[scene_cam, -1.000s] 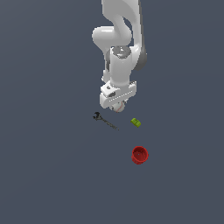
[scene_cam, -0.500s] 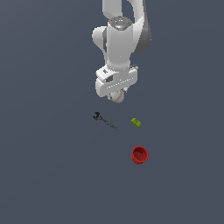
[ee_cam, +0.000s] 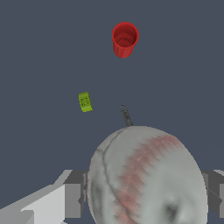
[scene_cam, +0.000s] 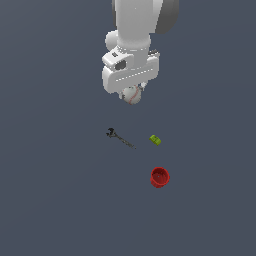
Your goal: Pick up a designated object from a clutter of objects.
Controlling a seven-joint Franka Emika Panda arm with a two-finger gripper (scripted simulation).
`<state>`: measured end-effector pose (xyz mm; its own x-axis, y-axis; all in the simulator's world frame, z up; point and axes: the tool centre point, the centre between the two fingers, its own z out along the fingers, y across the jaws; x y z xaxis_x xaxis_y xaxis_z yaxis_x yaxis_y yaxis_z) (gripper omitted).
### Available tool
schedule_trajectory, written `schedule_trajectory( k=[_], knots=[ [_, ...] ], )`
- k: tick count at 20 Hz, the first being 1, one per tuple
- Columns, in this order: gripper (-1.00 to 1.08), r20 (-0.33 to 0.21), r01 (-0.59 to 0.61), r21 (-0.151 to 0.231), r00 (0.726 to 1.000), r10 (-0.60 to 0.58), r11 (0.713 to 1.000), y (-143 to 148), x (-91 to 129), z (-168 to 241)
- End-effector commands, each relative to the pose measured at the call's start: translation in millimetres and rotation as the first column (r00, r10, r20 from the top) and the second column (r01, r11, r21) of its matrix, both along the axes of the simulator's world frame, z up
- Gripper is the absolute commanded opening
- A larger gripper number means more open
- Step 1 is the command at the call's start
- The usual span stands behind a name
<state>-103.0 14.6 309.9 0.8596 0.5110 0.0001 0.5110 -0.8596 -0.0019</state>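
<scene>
The white baseball point(scene_cam: 132, 94) is clamped in the gripper point(scene_cam: 131, 95) and held well above the floor point(scene_cam: 50, 190). Left below – the black wrench point(scene_cam: 120, 139) lies at about 7 o'clock from the ball, the green block point(scene_cam: 155, 140) at 5, and the red cup point(scene_cam: 159, 177) farther out at 5 – all apart.

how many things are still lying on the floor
3: the wrench, the green block to its right in the exterior view, and the red cup nearer the camera. The ball is held up.
</scene>
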Motion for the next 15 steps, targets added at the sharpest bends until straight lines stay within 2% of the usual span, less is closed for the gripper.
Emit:
schedule_trajectory(
  k=[1, 8, 15],
  knots=[
    [-1.00, 0.001, 0.000, -0.001, 1.000, 0.000, 1.000, -2.3, 2.2, 19.1],
    [-1.00, 0.001, 0.000, -0.001, 1.000, 0.000, 1.000, -6.5, 7.7, 53.2],
    [-1.00, 0.001, 0.000, -0.002, 1.000, 0.000, 1.000, -7.7, 10.5, 64.1]
  ],
)
